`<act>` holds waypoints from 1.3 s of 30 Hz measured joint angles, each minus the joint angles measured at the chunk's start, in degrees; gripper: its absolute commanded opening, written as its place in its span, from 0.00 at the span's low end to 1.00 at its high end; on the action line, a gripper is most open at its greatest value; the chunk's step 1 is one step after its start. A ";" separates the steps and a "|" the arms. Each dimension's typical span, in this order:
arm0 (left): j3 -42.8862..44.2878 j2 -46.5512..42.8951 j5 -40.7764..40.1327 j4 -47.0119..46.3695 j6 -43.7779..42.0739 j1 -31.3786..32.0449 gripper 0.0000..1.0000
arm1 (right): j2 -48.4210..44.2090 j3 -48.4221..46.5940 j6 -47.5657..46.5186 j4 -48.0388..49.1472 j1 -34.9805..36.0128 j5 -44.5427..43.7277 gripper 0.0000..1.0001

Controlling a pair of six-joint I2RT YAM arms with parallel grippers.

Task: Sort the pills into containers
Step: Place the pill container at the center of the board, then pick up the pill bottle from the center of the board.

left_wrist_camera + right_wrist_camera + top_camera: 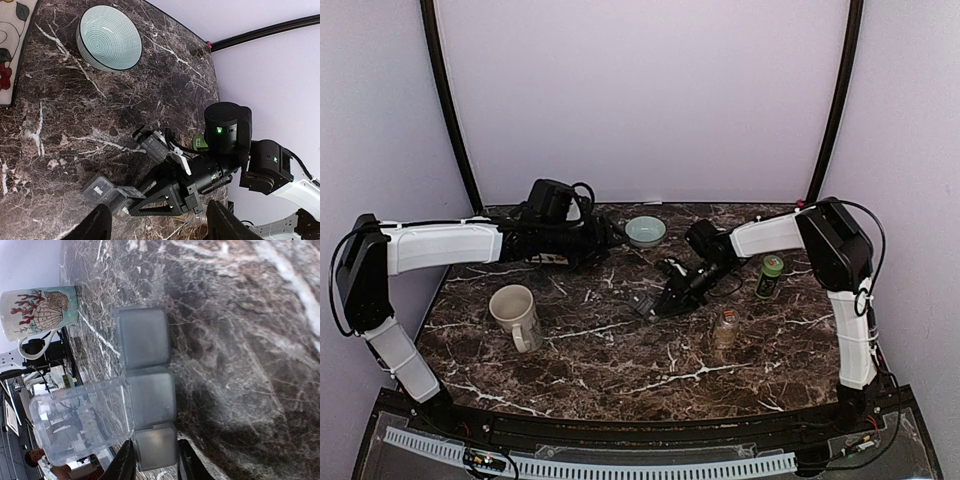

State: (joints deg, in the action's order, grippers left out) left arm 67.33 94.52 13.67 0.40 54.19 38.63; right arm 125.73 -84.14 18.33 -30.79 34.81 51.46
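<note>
**Organizer** (pixel 150 392) — a strip of grey day-cells lying flat on the marble worktop (pixel 620 370) near its middle, with the mug to one side and the bottles to the other. One clear lid (pixel 80 422) is swung out sideways, leaving a cell ready to take pills. The other cells in view are closed. No loose pill shows anywhere.

**Right end effector** (pixel 156 452) — low over the worktop and opening around the end cell of the organizer, one finger on each side. Gripping the very end was probably meant to pin the strip down or drag it while keeping the opened cell free.

**Left end effector** (pixel 608 238) — released, with nothing in it, hanging at the back just beside the bowl (pixel 645 231). From there its camera looks across at the organizer. I judge it is parked out of the other arm's way.

**Green bottle** (pixel 770 276) and **clear bottle** (pixel 725 327) — both upright, right of the organizer and apart from it, within the right arm's reach. They are presumably the pill supply, but their contents are too small to tell.

**Mug** (pixel 516 315) — upright, well apart to the left. The bowl is empty.

**Stage** — early, by my reckoning, as no cell visibly holds a pill.
</note>
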 measured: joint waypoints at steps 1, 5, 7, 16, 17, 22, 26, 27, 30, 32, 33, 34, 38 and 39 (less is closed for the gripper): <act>-0.07 -0.02 0.00 -0.04 0.00 0.00 0.68 | 0.00 0.00 -0.04 -0.02 -0.15 -0.07 0.37; -0.22 -0.04 0.02 -0.57 0.00 0.00 0.68 | 0.04 0.07 -0.28 -0.13 -0.98 -0.87 0.47; -0.24 -0.04 0.07 -0.83 0.00 0.00 0.68 | 0.04 0.04 -0.37 -0.07 -1.22 -0.59 0.50; -0.85 -0.13 0.17 -1.25 0.00 0.00 0.68 | -0.39 -0.07 -1.36 -0.57 -1.46 -1.22 0.57; -0.85 -0.20 0.15 -1.25 0.00 0.00 0.68 | -0.42 -0.28 -1.62 -1.01 -1.49 -2.03 0.58; -0.87 -1.66 -0.31 -1.18 -0.24 0.00 0.68 | -2.12 -2.05 -2.97 -3.67 -1.70 -9.42 0.58; -1.09 -3.39 -1.11 -1.25 -1.09 0.00 0.69 | -3.67 -3.32 -3.52 -5.60 -1.92 -16.22 0.58; -1.22 -3.72 -1.20 -1.20 -1.31 0.00 0.69 | -4.44 -3.48 -3.56 -5.84 -1.92 -18.08 0.58; -1.97 -4.98 -2.05 -1.25 -2.43 0.00 0.70 | -7.37 -3.58 -3.96 -6.58 -1.79 -23.69 0.58; -2.51 -5.99 -2.73 -1.27 -3.34 0.00 0.72 | -10.49 -3.54 -4.37 -6.56 -1.38 -28.92 0.58; -2.69 -6.49 -3.10 -1.22 -3.98 0.00 0.73 | -12.07 -3.48 -4.55 -6.49 -1.11 -31.15 0.58; -2.84 -7.08 -3.48 -1.27 -4.68 0.00 0.73 | -14.19 -3.08 -4.83 -5.97 -0.57 -34.58 0.59; -3.52 -9.97 -5.35 -2.10 -8.41 0.00 0.76 | -24.13 1.29 -6.47 -1.40 4.00 -49.55 0.74; -3.91 -10.93 -5.90 -2.43 -9.70 0.00 0.77 | -26.88 3.26 -6.80 0.79 5.31 -53.57 0.80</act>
State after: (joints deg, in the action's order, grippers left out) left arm 63.42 83.59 7.77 -2.02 44.49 38.63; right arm 98.85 -80.88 11.53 -30.00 40.12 -2.11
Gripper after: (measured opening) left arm 0.747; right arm 0.668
